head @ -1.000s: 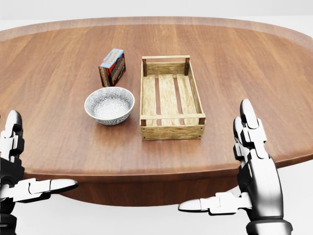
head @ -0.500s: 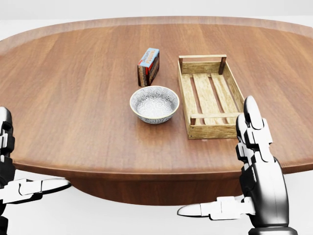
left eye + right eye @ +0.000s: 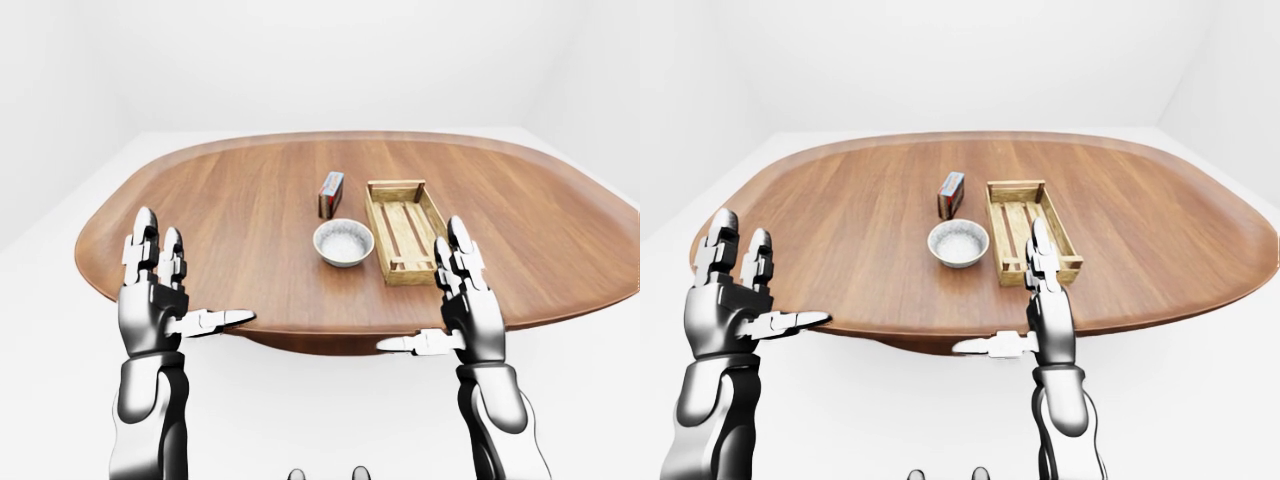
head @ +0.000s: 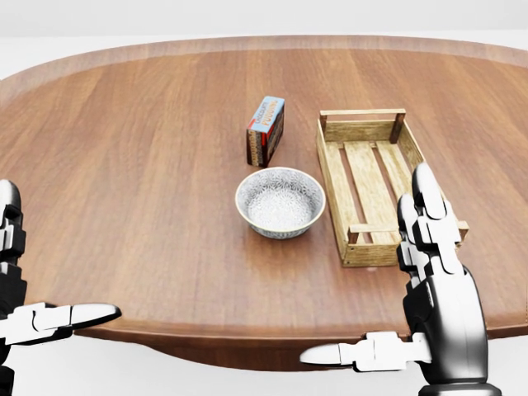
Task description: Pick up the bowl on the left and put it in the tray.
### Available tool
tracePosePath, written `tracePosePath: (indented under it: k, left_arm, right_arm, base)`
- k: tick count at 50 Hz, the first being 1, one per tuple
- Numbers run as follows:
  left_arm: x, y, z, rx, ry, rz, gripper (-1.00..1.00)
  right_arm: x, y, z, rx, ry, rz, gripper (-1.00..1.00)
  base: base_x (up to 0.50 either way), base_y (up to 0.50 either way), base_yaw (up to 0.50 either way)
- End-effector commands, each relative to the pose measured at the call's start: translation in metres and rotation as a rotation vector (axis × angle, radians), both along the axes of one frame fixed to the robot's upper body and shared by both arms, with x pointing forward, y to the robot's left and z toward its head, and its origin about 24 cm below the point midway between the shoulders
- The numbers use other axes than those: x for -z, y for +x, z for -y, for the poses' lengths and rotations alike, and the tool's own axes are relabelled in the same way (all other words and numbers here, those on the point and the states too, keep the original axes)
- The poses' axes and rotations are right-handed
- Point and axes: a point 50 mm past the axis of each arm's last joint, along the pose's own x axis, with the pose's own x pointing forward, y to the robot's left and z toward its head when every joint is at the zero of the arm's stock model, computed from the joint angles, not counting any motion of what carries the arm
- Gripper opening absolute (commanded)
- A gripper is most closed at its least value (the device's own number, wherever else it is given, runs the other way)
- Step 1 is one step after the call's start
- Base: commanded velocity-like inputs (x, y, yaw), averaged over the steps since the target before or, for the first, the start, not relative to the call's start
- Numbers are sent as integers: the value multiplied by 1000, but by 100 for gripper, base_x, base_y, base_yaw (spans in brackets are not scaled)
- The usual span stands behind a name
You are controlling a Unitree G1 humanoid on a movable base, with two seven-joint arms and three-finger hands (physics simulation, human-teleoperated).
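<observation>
A white patterned bowl (image 4: 280,202) sits upright on the oval wooden table (image 4: 140,181), just left of a slatted wooden tray (image 4: 373,183) that holds nothing. Both hands hover open at the table's near edge, well short of the bowl. My left hand (image 3: 165,300) is far to the bowl's lower left with fingers up and thumb out. In the head view my right hand (image 4: 412,305) stands below the tray's near end, fingers raised, thumb pointing left.
A small red and blue box (image 4: 266,130) stands on the table just above the bowl in the head view. White floor and walls surround the table (image 3: 560,230).
The whole picture has shifted: bowl, box and tray slid right and then lower and larger in the head view, so the camera moved. The hands keep their open pose.
</observation>
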Motion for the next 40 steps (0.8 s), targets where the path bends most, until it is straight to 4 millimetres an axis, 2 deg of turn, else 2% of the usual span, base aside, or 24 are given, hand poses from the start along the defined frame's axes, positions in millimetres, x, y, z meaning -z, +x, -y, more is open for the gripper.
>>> tracePosePath:
  k: [1, 14, 40]
  left_arm:
    - [21, 12, 7, 34, -26, -91, 100]
    - [22, 13, 8, 37, -24, -93, 100]
    - [22, 13, 8, 37, -24, -95, 100]
  right_arm:
    - [2, 4, 1, -9, 18, -8, 100]
    - [-2, 3, 4, 6, 21, 12, 100]
    - [3, 2, 9, 13, 34, -13, 100]
  base:
    - [50, 9, 0]
    - [50, 9, 0]
    - [50, 4, 0]
